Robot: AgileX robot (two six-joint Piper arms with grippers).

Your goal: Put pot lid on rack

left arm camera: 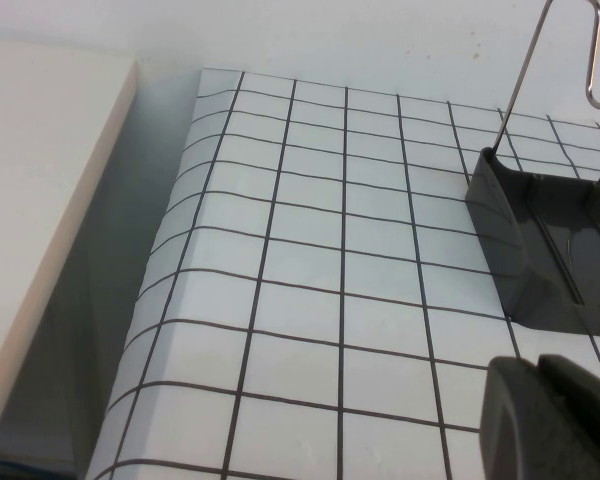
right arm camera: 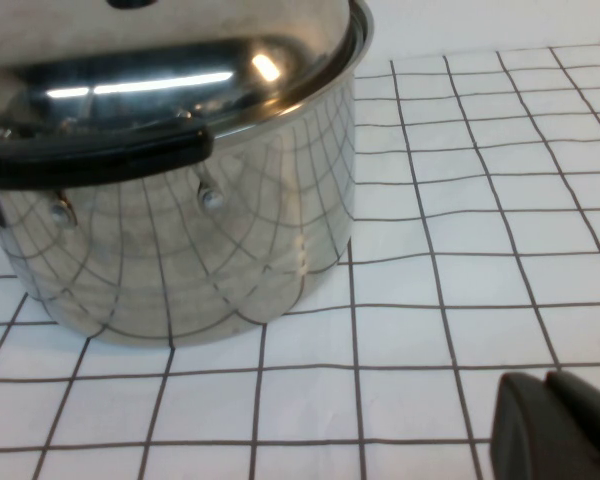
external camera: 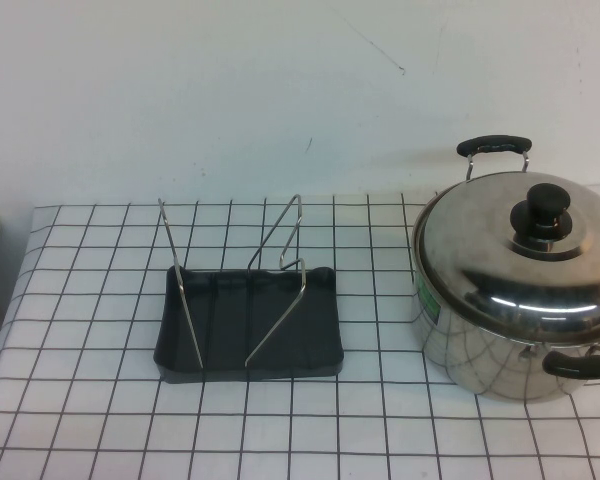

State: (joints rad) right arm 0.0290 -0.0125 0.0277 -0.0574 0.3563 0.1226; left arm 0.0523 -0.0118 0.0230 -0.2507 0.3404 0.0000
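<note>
High view: neither arm shows. The worktop (external camera: pixel 310 440) has a white cover with a black grid, and a plain white wall stands behind it. The rack (external camera: pixel 248 325), a dark grey tray with thin wire uprights, sits left of centre with nothing in it. The steel pot (external camera: pixel 500 350) stands at the right, well apart from the rack, partly cut by the frame edge. The pot lid (external camera: pixel 510 265) sits closed on the pot, black knob (external camera: pixel 548 210) up. Bare grid lies between rack and pot and along the near edge.

Left wrist view: the left gripper (left arm camera: pixel 550 420) shows as dark fingers pressed together, clenched on nothing, high over the worktop near the rack's corner (left arm camera: pixel 525 250). The worktop's left edge drops off to a pale board (left arm camera: pixel 40 200) beside it; open grid runs ahead.

Right wrist view: the right gripper (right arm camera: pixel 558 425) has its dark fingers clenched, grasping nothing, high over the worktop near the pot (right arm camera: pixel 180 240), not touching. The lid rim (right arm camera: pixel 310 60) and a black pot handle (right arm camera: pixel 100 150) show. Bare grid on the gripper's side of the pot.
</note>
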